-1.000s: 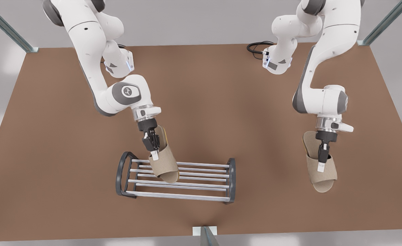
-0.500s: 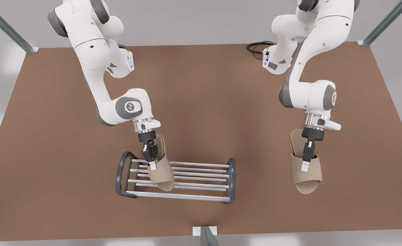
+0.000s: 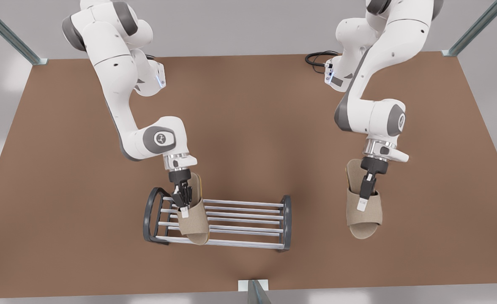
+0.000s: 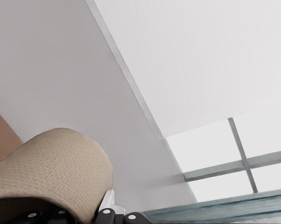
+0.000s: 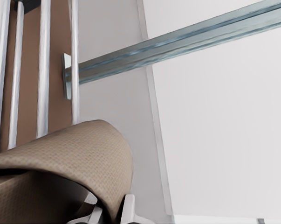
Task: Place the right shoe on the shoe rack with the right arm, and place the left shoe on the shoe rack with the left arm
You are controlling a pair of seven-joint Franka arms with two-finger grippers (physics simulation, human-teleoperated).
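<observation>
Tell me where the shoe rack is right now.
The shoe rack sits on the table, low in the front view, left of centre, under the right gripper and its slipper.

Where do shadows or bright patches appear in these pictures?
Front view: soft dark shadows lie on the brown table behind the shoe rack; pale patches mark the grey floor. Left wrist view: a bright window pane sits beyond the slipper. Right wrist view: the rack's silver bars glint.

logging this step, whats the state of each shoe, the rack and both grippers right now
right slipper: held, tilted over the rack bars
left slipper: held above the table, apart from the rack
shoe rack: upright on the table
right gripper: shut on right slipper
left gripper: shut on left slipper
</observation>
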